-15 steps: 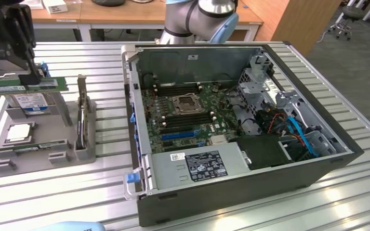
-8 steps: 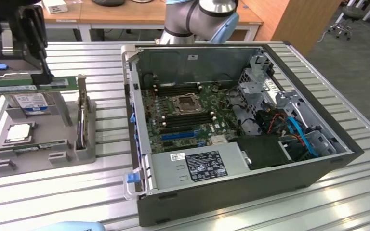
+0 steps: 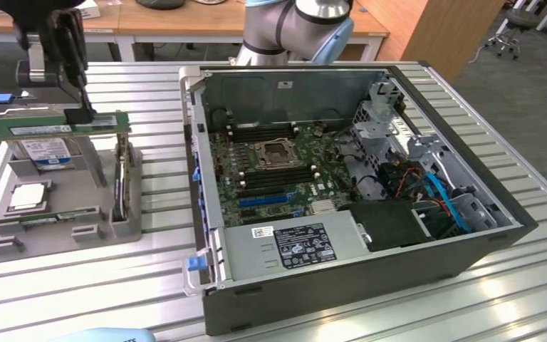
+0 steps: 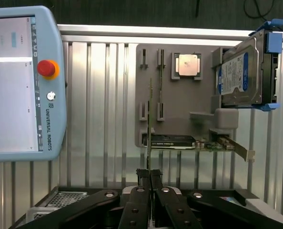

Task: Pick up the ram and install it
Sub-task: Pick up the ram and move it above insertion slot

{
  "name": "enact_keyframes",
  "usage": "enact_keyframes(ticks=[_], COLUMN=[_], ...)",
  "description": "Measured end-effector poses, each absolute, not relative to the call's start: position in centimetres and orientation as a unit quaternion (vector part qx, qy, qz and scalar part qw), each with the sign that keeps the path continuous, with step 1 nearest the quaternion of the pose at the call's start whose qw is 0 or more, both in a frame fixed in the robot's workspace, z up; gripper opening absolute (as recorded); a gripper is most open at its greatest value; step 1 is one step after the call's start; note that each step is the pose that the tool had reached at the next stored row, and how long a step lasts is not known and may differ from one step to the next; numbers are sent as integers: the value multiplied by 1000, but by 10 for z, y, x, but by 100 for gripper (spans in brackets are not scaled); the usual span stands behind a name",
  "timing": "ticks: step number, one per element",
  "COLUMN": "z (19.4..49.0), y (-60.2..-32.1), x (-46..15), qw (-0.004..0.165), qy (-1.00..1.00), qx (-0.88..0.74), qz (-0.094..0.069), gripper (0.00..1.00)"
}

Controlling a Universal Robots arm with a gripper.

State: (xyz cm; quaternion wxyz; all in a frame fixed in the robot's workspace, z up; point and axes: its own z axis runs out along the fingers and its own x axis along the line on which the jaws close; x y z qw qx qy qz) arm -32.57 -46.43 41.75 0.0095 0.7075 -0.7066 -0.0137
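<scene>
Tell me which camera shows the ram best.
The exterior view: there the ram shows its long green face, gripped near one end by the tool. The wrist view shows the ram only edge-on, as a thin line running out from the shut tool.

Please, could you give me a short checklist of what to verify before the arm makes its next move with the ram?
1. Gripper shut on the ram: ok.
2. Ram out of the slots of the grey holder: ok, it hangs above them.
3. Ram level in the grip: ok, roughly level in the exterior view.
4. Computer case open on its upper side: ok.
5. Ram above the motherboard: not ok, it is over the holder, to the exterior view's left of the case.
6. Memory slots free of sticks: ok.
</scene>
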Motion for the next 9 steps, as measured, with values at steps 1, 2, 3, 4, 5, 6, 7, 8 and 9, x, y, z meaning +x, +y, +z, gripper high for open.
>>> enact_keyframes(ticks=[1,2,3,4,5,6,7,8,9], z=[418,418,418,418,418,418,418,418,418], y=[-464,-464,-464,-464,-464,-464,-464,-464,-464], x=[-324,-322,-320,-318,-316,-314,-312,-310,-309], qw=[9,10,10,10,10,10,10,10,9], qy=[-707,-707,-706,-706,-706,-706,-706,-706,-706], qx=[707,708,708,708,708,708,708,708,708], qz=[-14,-14,-14,-14,-14,-14,-14,-14,-14], gripper=[12,12,12,12,12,12,12,12,12])
